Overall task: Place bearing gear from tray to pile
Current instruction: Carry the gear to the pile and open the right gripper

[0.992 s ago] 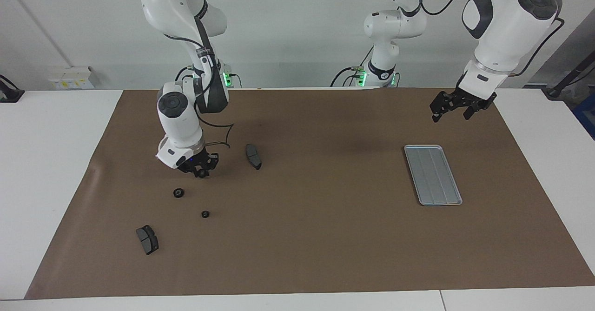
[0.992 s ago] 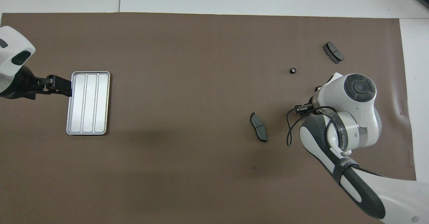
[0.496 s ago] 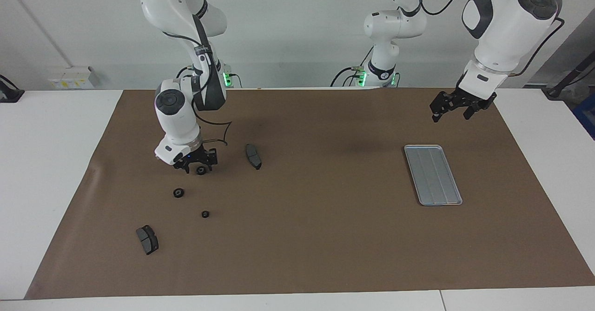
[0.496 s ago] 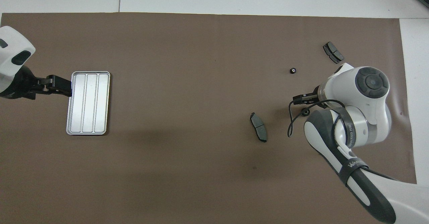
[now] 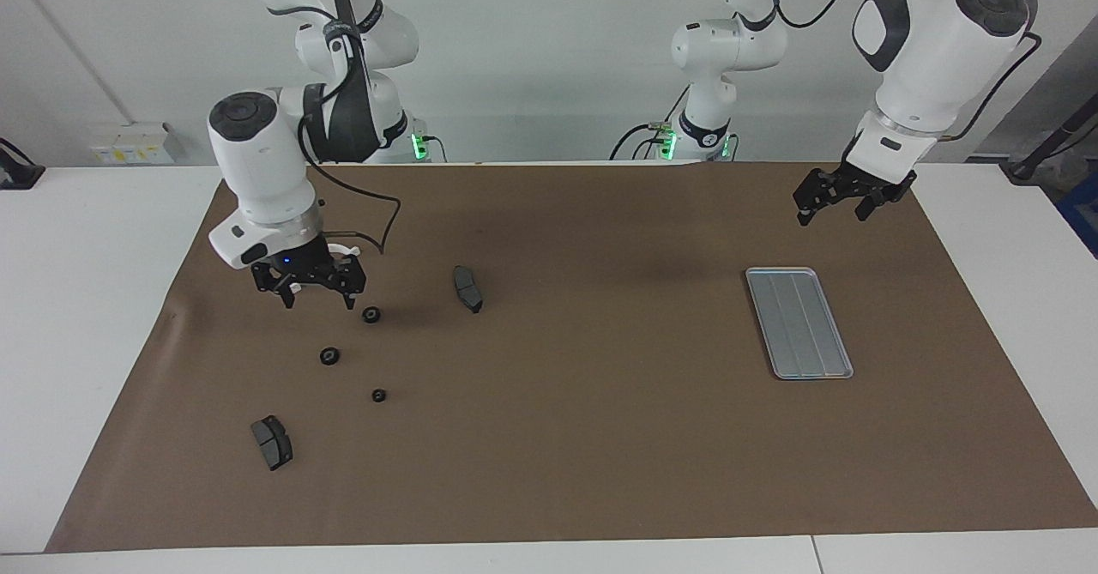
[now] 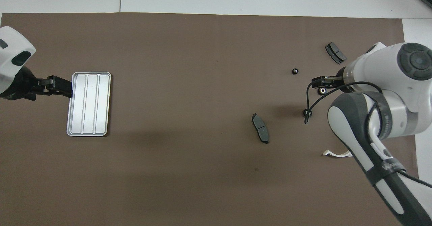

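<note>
A small black bearing gear lies loose on the brown mat in the pile, touched by nothing. My right gripper hangs open and empty above the mat, beside that gear toward the right arm's end. The pile also holds two more black gears, two dark brake pads and a white curved bracket. The silver ridged tray has nothing in it. My left gripper waits open in the air by the tray's rim.
The brown mat covers most of the white table. A black cable loops down from the right arm's wrist over the nearest gear in the overhead view.
My right gripper opened, left the bearing gear on the mat, then rose and swung toward the right arm's end of the table. The white bracket has come into sight. The left arm stayed still.
</note>
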